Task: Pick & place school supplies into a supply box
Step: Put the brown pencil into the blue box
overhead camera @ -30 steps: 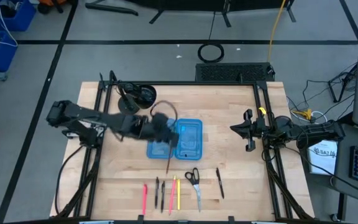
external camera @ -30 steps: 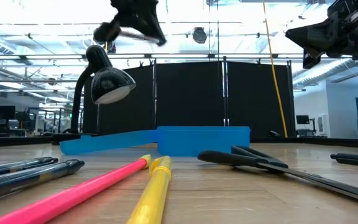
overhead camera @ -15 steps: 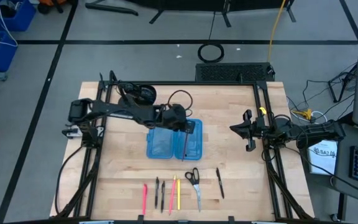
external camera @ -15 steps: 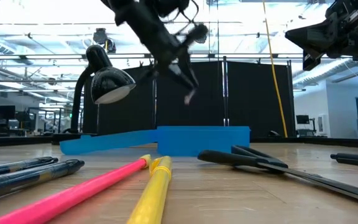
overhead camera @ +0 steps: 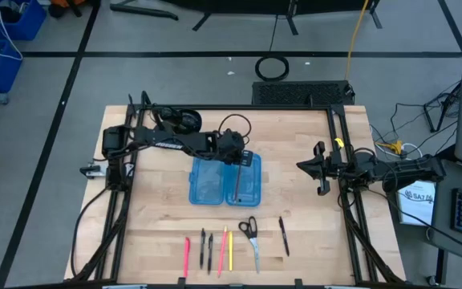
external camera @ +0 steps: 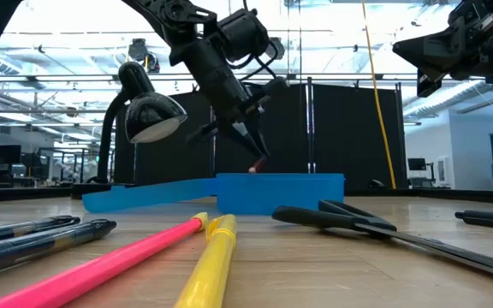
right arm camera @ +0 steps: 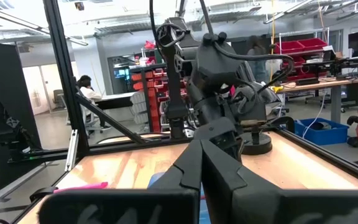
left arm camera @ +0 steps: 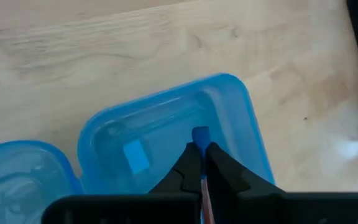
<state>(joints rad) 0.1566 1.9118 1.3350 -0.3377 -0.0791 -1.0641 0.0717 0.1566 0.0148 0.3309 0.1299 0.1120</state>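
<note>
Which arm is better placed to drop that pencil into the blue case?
Left. Its gripper already holds the pencil over the supply box; the right gripper waits at the table edge.

Translucent, seemingly glossy plastic supply box [overhead camera: 224, 179] on pale wood-grain table [overhead camera: 303, 201]

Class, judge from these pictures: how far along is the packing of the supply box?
Done: nothing seems to lie in the box yet. In hand: the left gripper holds a pencil angled down into the box's right half. Left: the pens and scissors on the table's front. The right gripper waits at the right side.
</note>
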